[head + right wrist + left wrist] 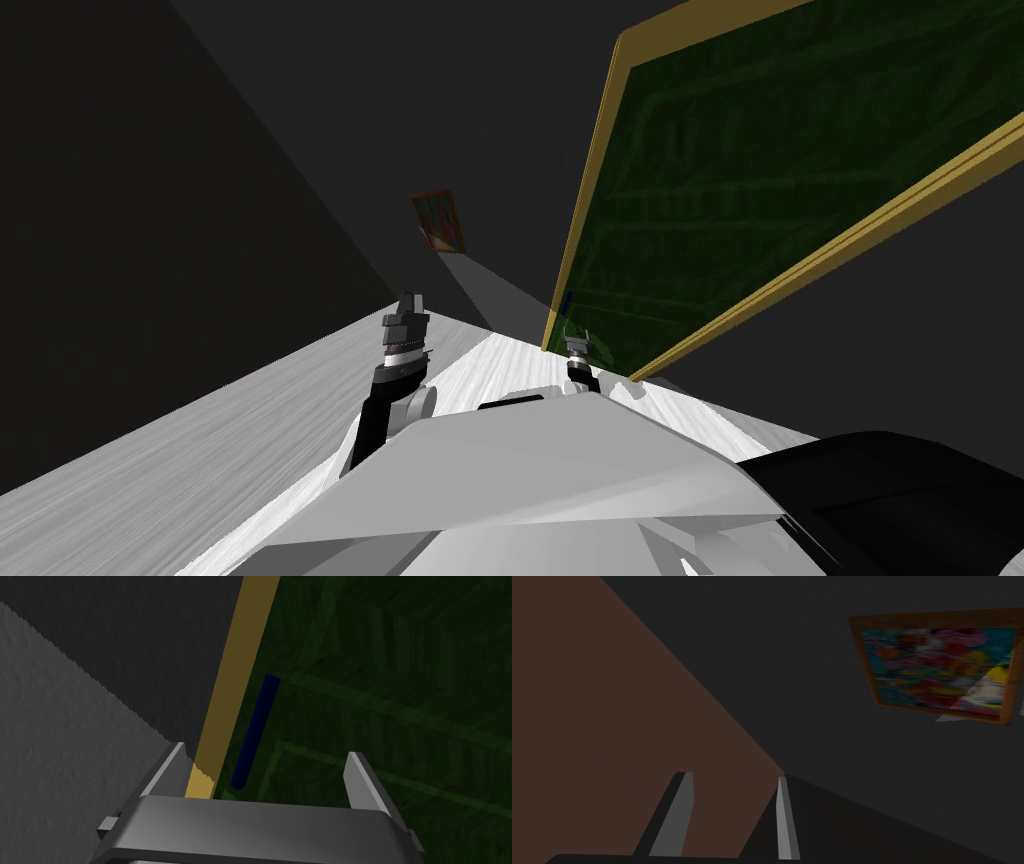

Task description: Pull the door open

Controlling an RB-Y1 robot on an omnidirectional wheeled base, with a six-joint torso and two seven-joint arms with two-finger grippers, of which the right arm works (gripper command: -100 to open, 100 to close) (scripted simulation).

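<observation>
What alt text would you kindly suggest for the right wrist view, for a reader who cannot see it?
The open right gripper faces a dark green door, with the door's dark blue bar handle lined up between its fingers. A yellow door edge runs beside the handle, and a grey wall lies past it.

A dark green door [760, 190], faintly lined with lighter green panel strips, sits in a mustard-yellow frame [588, 190]; its bar handle [256, 731] is deep navy blue. The walls [150, 200] are charcoal grey, the floor [200, 430] pale grey-white with fine streaks. On the far wall, a brown-framed picture [937, 666] shows blurred blotches of red, blue, yellow and pink.
</observation>
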